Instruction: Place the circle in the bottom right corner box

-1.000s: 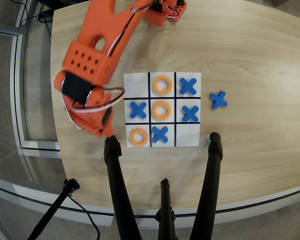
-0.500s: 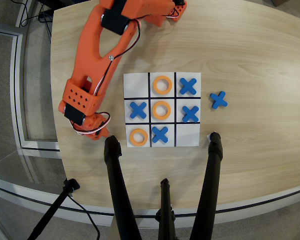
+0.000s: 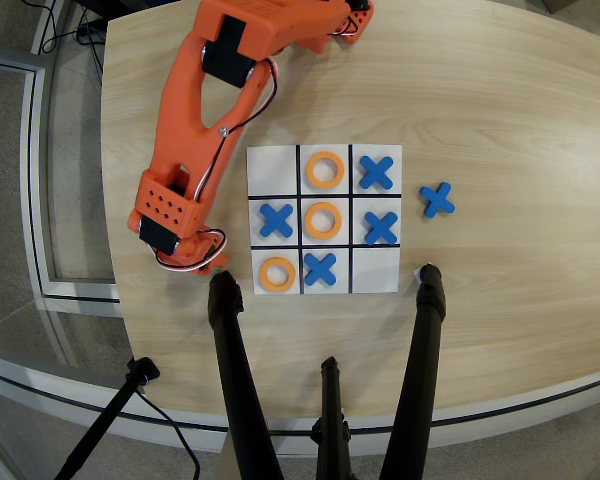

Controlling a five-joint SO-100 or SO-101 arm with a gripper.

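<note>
Orange plastic pincer point(image 3: 208, 262) sits low at the tabletop point(image 3: 520, 120) edge, left of the grid sheet in the overhead view; open or clenched, cannot tell. Nearest circle point(image 3: 277, 273), a flat orange ring, lies just right of it in the bottom-left cell. Bottom right corner box point(image 3: 375, 271) is bare white, further right past a blue cross point(image 3: 320, 268).

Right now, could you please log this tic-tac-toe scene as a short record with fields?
grid sheet: 3x3, on the wooden table
orange rings on the grid: top middle, centre, bottom left
blue crosses on the grid: four; a fifth lies off the sheet to its right
bottom right corner box: empty
claw: low, left of the sheet; open or shut cannot be told
</note>
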